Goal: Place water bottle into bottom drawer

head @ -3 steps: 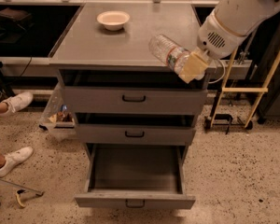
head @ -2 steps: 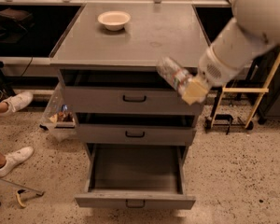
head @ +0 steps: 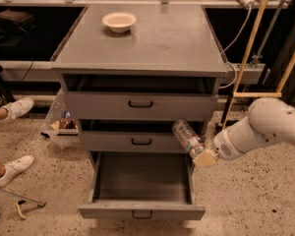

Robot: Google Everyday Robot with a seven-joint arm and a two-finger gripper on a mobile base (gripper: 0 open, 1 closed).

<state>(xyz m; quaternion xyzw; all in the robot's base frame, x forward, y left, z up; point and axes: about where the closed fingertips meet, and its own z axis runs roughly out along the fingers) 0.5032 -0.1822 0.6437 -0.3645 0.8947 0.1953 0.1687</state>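
Observation:
The water bottle (head: 187,137) is a clear crinkly plastic bottle, held tilted in front of the middle drawer's right end. My gripper (head: 203,156) is shut on its lower end, just above the right rear corner of the bottom drawer (head: 142,183). That drawer is pulled out wide and its grey inside shows empty. The white arm (head: 265,129) reaches in from the right.
A cream bowl (head: 119,21) sits on the cabinet top (head: 162,43). The top two drawers (head: 140,104) are slightly ajar. A person's white shoes (head: 12,168) are on the floor at left. A bin (head: 61,124) stands left of the cabinet. Yellow poles (head: 250,48) stand at right.
My arm has swung down and to the right, carrying the bottle from cabinet-top height to the level of the middle drawer, above the open bottom drawer.

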